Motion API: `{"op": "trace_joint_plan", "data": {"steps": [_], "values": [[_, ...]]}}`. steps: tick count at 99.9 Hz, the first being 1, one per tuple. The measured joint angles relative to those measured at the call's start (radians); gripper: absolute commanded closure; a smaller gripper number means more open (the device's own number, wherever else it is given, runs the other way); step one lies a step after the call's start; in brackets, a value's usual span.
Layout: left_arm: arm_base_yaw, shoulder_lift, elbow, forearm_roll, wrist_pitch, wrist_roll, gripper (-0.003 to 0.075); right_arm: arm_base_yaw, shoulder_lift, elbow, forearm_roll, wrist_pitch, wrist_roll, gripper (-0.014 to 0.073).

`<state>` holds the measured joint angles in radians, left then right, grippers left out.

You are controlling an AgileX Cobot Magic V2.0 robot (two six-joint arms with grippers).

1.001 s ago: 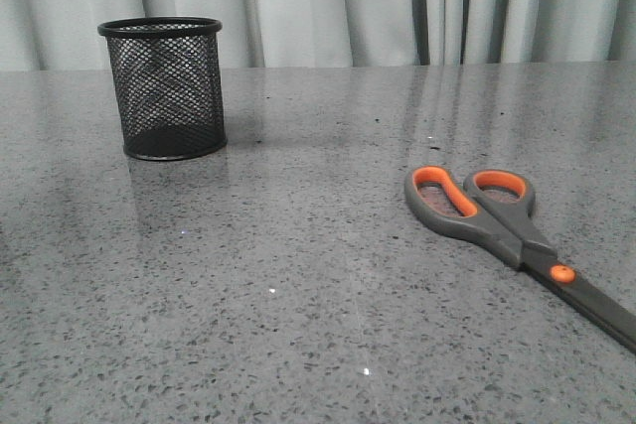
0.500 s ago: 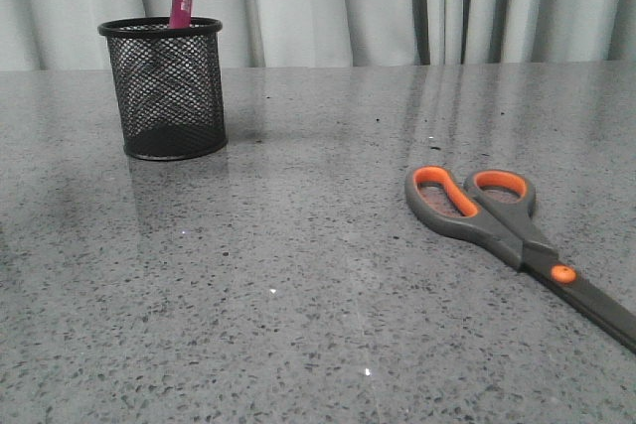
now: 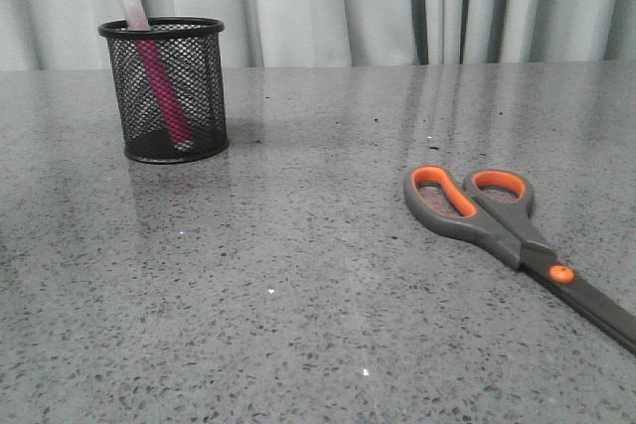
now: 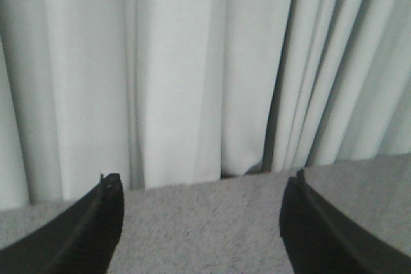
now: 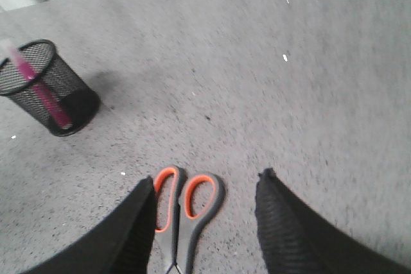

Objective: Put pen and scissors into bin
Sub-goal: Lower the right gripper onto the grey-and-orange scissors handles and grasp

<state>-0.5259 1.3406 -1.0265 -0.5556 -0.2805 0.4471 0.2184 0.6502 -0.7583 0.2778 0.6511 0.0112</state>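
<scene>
The black mesh bin (image 3: 166, 88) stands at the far left of the table. The pink pen (image 3: 156, 76) leans inside it, its pale cap poking above the rim. The bin (image 5: 48, 86) and pen (image 5: 38, 85) also show in the right wrist view. The scissors (image 3: 507, 230) lie flat at the right, handles toward the far side, blades running off to the near right. My right gripper (image 5: 207, 184) is open and empty, above the scissors' handles (image 5: 185, 206). My left gripper (image 4: 202, 181) is open and empty, raised and facing the curtain; it is out of the front view.
The table (image 3: 298, 275) is grey speckled stone. A pale pleated curtain (image 3: 397, 2) hangs right behind its far edge.
The pen, held above the bin a second ago, dropped in and now leans inside it. The dark gripper seen at the top edge has left the front view.
</scene>
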Motion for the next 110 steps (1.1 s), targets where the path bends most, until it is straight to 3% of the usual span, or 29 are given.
{"op": "trace_joint_plan", "data": {"steps": [16,33,53,61,76,110], "values": [[0.0,-0.238,0.0,0.006,0.208,0.047,0.0422,0.049,0.118,-0.195,0.0,0.095,-0.077,0.0276],[0.0,-0.434,0.0,0.018,0.433,0.06,0.0438,0.193,0.312,-0.331,-0.037,0.159,-0.083,0.0276],[0.0,-0.577,0.0,0.026,0.634,0.062,0.0438,0.458,0.53,-0.361,-0.362,0.255,0.202,0.0271],[0.0,-0.632,0.0,0.029,0.689,0.062,0.0438,0.529,0.589,-0.361,-0.431,0.311,0.294,0.0232],[0.0,-0.703,0.0,0.031,0.735,0.062,0.0438,0.549,0.673,-0.361,-0.466,0.392,0.396,0.0122],[0.0,-0.731,0.0,0.033,0.758,0.064,0.0438,0.518,0.773,-0.356,-0.41,0.422,0.428,0.012]]}}
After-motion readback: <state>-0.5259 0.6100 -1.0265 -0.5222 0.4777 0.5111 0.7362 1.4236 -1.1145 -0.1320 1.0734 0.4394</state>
